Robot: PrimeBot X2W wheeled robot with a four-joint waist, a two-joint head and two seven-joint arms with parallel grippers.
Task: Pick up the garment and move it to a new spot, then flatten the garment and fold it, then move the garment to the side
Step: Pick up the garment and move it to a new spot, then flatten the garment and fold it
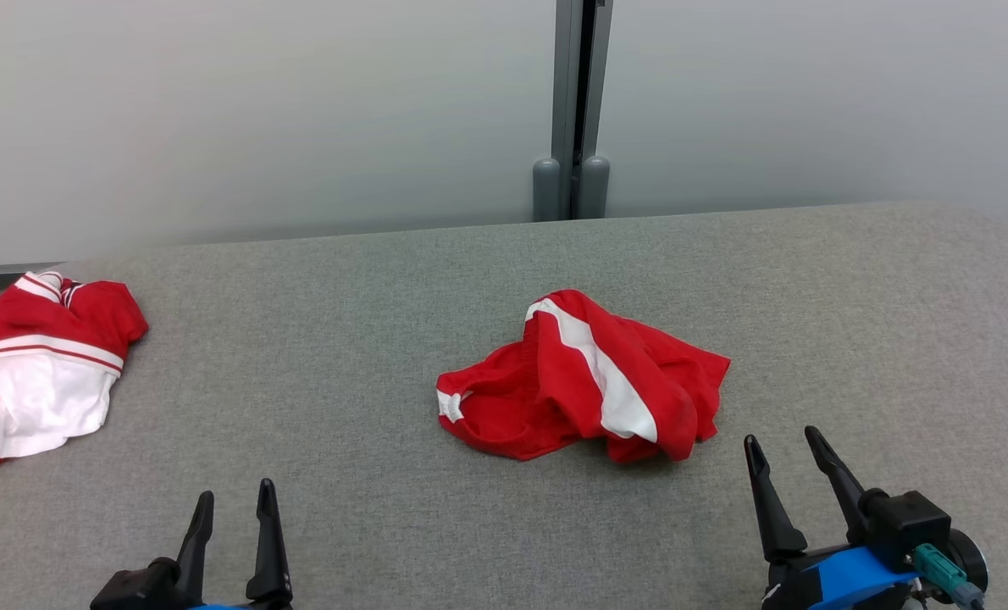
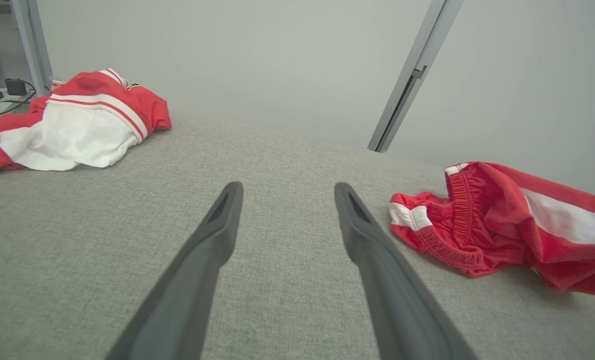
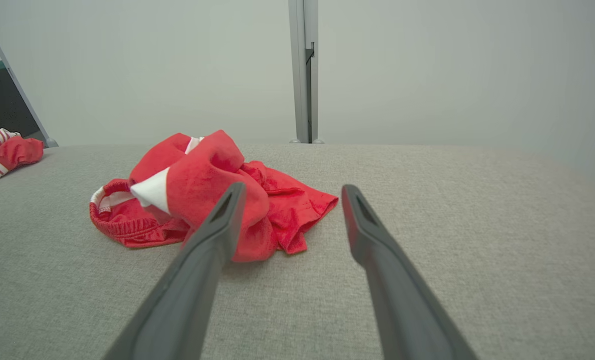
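The left gripper's (image 1: 236,488) two long dark fingers (image 2: 202,265) stand spread, with bare grey weave between them and nothing pinched. They taper to blunt, matte tips. The right gripper (image 1: 782,434) is likewise splayed and empty. In the head view its blue body and a teal plug are partly cut off by the bottom edge, and the left gripper's base is cut off there as well.

The red shorts (image 1: 580,381) lie crumpled in a loose heap on the grey cloth surface (image 1: 343,280). The right gripper is near the heap's lower right corner, apart from it. The left gripper is well apart from the shorts, on the waistband side. In the right wrist view one finger crosses in front of the heap and hides a strip of it.

The shorts are a soft, slightly sheeny knit with a gathered elastic waistband, a broad white side stripe and a small white patch at the band. The leg openings are buried in folds and hard to make out.

Far from the shorts, on the left gripper's side, a second garment (image 1: 47,364) in red with white panels and thin stripes lies bunched at the surface's edge, cut off by the frame, its kind unclear. Behind the shorts, beyond the rounded far edge, a grey metal post (image 1: 573,110) splits pale, smooth wall panels (image 1: 258,110).
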